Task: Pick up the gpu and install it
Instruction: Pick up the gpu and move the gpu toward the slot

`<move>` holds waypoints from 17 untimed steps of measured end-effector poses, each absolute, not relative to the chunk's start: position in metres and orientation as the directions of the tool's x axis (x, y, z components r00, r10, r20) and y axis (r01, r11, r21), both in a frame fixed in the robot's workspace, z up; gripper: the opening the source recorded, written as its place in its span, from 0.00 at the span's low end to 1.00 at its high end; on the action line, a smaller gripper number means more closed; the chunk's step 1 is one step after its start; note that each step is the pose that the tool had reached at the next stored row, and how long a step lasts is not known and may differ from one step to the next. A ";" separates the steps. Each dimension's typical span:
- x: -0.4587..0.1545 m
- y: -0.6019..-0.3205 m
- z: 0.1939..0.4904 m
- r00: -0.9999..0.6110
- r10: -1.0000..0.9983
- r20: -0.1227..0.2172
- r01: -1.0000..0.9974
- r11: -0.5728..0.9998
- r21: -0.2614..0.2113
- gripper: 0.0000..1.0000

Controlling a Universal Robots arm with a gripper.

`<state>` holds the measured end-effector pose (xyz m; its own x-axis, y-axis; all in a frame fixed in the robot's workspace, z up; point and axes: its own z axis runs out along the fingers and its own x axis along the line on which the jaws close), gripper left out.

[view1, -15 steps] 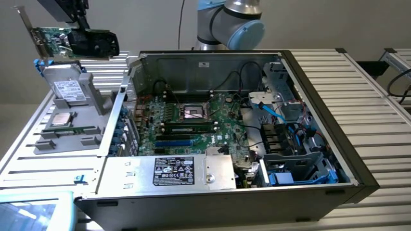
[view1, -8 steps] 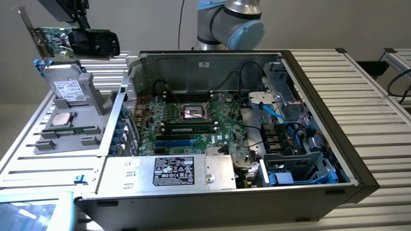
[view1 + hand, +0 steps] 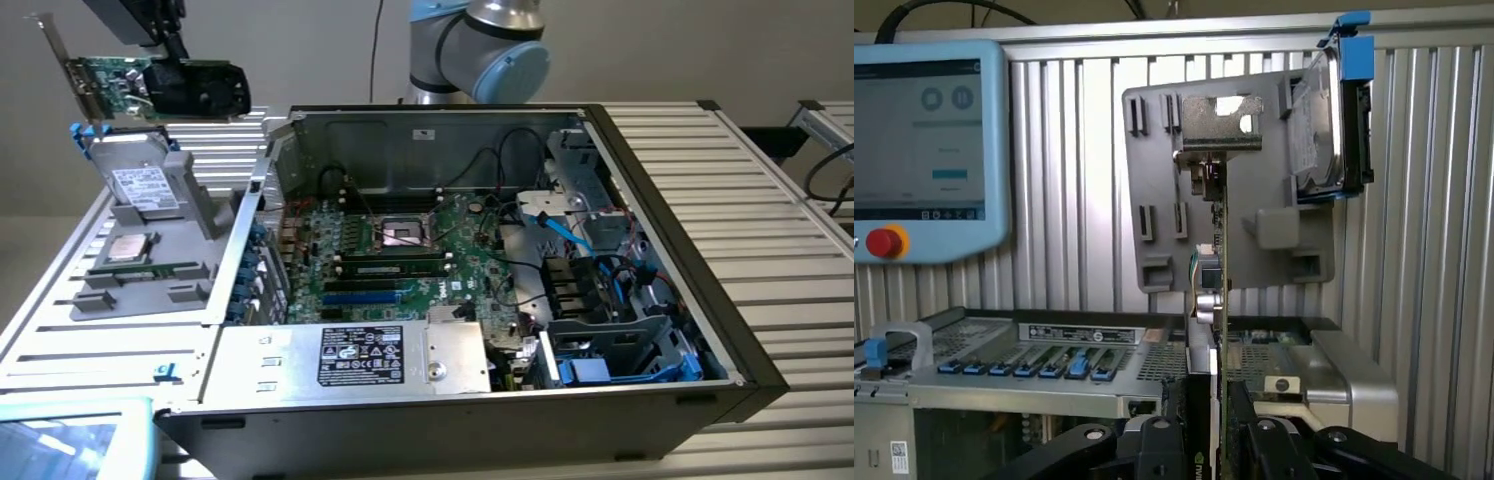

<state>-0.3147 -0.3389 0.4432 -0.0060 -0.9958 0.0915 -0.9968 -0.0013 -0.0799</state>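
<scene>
- The gripper hangs high at the exterior view's far left. Its jaws are partly closed on the black cooler end of the gpu, which it holds clear in the air.
- The card sits above the grey holder, which carries the drive and the RAM stick. It is well apart from the open computer case to the exterior view's right.
- In the wrist view the gpu runs edge-on between the fingers and looks close to straight. That is a thin hold on a top-heavy part, so a jolt could make it pivot or slip.
- The silver bracket sticks out beyond the card on the side away from the case. It could catch the case's near-left wall or the rear opening if the card goes in tilted.
- The long blue slots on the motherboard lie close beside the power supply. A small sideways error could put the edge connector on the board rather than in a slot, and pressing then could bend the card.
- The loose blue cables are on the case's right side, probably out of the way (though I would not count on it).
</scene>
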 end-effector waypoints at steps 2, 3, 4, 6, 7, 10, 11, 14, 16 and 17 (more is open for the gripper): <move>-0.310 -0.339 0.443 0.025 -0.996 0.090 -0.996 -0.032 -0.080 0.27; -0.307 -0.340 0.443 0.026 -0.996 0.090 -0.996 -0.033 -0.080 0.27; -0.304 -0.341 0.444 0.027 -0.996 0.089 -0.996 -0.034 -0.080 0.27; -0.297 -0.343 0.443 0.027 -0.996 0.087 -0.996 -0.034 -0.080 0.27; -0.293 -0.343 0.443 0.027 -0.996 0.087 -0.996 -0.034 -0.080 0.27; -0.282 -0.345 0.444 0.027 -0.996 0.084 -0.996 -0.034 -0.080 0.27; -0.277 -0.346 0.444 0.027 -0.996 0.082 -0.996 -0.034 -0.080 0.27; -0.264 -0.346 0.444 0.027 -0.996 0.080 -0.996 -0.034 -0.080 0.27; -0.255 -0.346 0.443 0.027 -0.997 0.079 -0.996 -0.034 -0.080 0.27; -0.251 -0.346 0.444 0.027 -0.997 0.079 -0.996 -0.034 -0.080 0.27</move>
